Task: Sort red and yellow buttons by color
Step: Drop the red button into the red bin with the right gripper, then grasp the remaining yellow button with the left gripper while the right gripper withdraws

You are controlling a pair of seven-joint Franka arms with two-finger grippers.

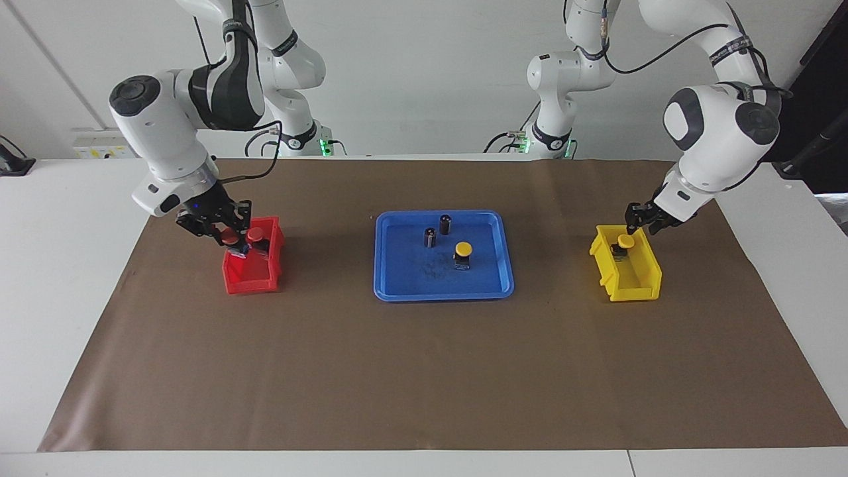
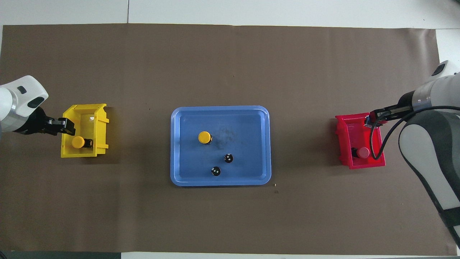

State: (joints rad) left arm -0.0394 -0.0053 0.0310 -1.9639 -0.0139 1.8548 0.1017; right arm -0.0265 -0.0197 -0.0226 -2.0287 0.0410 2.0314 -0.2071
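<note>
Brown mat [image 1: 424, 371]: you have one red button [image 1: 256, 233] in the red bin [image 1: 248, 286], a second red [image 1: 230, 236] clamped by the right gripper [image 1: 232, 245] over it, one yellow button [image 1: 625, 240] in the yellow bin [image 1: 646, 291] under the left gripper [image 1: 641, 218] (open or closed, cannot tell), and a last yellow [image 1: 464, 248] on the tray [image 1: 444, 296].

You see the blue plastic tray [image 1: 493, 285] mid-counter, holding one yellow-capped push-button [image 1: 463, 254] and two small dark cylinders [image 1: 438, 231]; the red bin [image 1: 248, 281] and yellow bin [image 1: 629, 288] flank it.

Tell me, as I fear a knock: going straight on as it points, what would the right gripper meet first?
Probably the floor of the red bin: the right gripper, shut on a red button, points down into it. The other red button lies close beside that line; depth is unclear.
</note>
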